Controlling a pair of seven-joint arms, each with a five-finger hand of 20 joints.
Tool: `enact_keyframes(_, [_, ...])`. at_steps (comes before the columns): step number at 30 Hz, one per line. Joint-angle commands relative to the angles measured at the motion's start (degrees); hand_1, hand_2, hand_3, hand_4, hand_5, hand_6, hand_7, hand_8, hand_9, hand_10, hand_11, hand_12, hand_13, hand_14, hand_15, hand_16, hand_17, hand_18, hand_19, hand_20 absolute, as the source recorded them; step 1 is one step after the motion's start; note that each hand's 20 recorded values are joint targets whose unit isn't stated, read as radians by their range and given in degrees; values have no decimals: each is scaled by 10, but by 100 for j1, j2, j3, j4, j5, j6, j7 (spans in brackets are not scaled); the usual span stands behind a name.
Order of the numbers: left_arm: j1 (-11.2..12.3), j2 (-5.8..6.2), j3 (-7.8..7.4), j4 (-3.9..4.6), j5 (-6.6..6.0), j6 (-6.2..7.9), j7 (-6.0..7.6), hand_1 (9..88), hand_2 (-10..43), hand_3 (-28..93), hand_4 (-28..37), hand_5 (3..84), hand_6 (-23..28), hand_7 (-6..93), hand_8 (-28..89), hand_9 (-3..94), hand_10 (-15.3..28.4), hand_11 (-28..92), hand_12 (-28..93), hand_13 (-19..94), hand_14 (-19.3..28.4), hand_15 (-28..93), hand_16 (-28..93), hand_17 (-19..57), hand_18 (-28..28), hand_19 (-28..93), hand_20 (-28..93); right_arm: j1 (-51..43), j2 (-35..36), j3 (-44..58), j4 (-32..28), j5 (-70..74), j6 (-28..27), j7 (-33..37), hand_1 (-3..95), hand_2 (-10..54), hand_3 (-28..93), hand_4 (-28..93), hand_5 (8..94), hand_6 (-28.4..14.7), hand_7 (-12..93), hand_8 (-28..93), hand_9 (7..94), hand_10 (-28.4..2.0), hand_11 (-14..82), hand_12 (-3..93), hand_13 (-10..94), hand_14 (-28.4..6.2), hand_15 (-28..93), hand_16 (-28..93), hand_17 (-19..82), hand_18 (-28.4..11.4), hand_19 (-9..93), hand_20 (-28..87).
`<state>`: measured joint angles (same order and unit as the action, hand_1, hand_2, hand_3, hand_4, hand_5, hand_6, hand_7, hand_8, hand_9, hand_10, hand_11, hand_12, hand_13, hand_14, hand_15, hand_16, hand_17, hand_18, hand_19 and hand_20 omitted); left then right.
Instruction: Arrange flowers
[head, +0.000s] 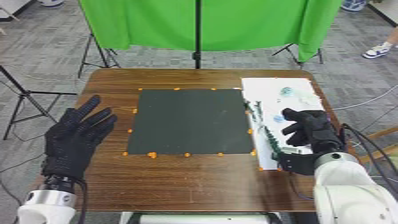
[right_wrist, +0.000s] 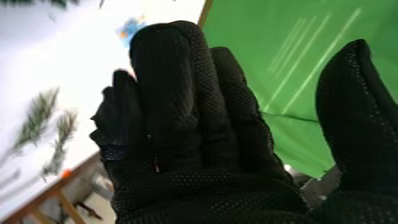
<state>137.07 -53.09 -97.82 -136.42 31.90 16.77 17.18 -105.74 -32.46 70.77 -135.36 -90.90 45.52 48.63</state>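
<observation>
In the head view my right hand (head: 307, 127) is over the white sheet (head: 266, 90) at the table's right side, its fingers loosely bent around nothing. Green sprigs (head: 269, 137) lie on the sheet just left of that hand, and a pale blue-green piece (head: 287, 92) lies farther back. My left hand (head: 75, 135) is held up over the table's left edge, fingers straight. In the right wrist view my right hand (right_wrist: 191, 120) has partly bent fingers with the thumb apart, and blurred green sprigs (right_wrist: 40, 117) lie on the white surface beyond.
A dark square mat (head: 191, 121) with orange markers around its edge covers the middle of the brown table (head: 191, 185). A green cloth (head: 160, 25) on a stand hangs behind the table.
</observation>
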Motion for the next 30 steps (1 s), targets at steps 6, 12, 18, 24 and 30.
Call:
enact_keyframes(6, [68,7,26,-26,-15,78,-57,180,86,746,-283,348,78,136,-105,302,195,222,94,206,256,345,-54,-118,197,443,75,512,65,-652,146,-1853,-1384,1557,287,-26,696,-218,645,-89,192,-122,742,-184,358,170,750,-127,721,129,513,-197,932,456])
enact_keyframes(12, [58,7,39,-26,-17,83,-95,180,86,747,-283,348,78,137,-105,303,196,222,94,207,256,348,-55,-118,197,444,76,692,-38,-809,234,-2141,-2339,1878,290,-36,689,-214,654,-93,191,-118,753,-185,386,178,763,-121,731,136,531,-197,932,483])
enact_keyframes(18, [55,10,38,-12,-24,66,-84,182,88,745,-283,350,79,139,-106,303,195,223,93,208,256,348,-56,-118,198,444,76,876,-178,-964,345,-2205,-3504,2206,296,-46,679,-210,686,-91,193,-113,789,-177,436,195,797,-104,750,146,564,-205,932,510])
enact_keyframes(24, [50,29,56,-14,-31,87,-99,182,88,746,-283,351,80,142,-107,303,195,225,93,208,256,349,-56,-118,198,444,77,1064,-200,-1253,466,-2293,-3907,2345,306,-58,671,-211,700,-96,205,-105,785,-178,441,199,792,-107,750,153,561,-208,932,507])
enact_keyframes(30, [-2,35,94,12,-37,71,-93,182,88,746,-283,353,81,145,-109,303,195,228,92,209,255,349,-56,-118,198,444,77,1282,-208,-1572,553,-2455,-4281,2479,312,-66,666,-211,704,-98,235,-98,776,-180,443,200,786,-110,746,155,555,-210,932,493])
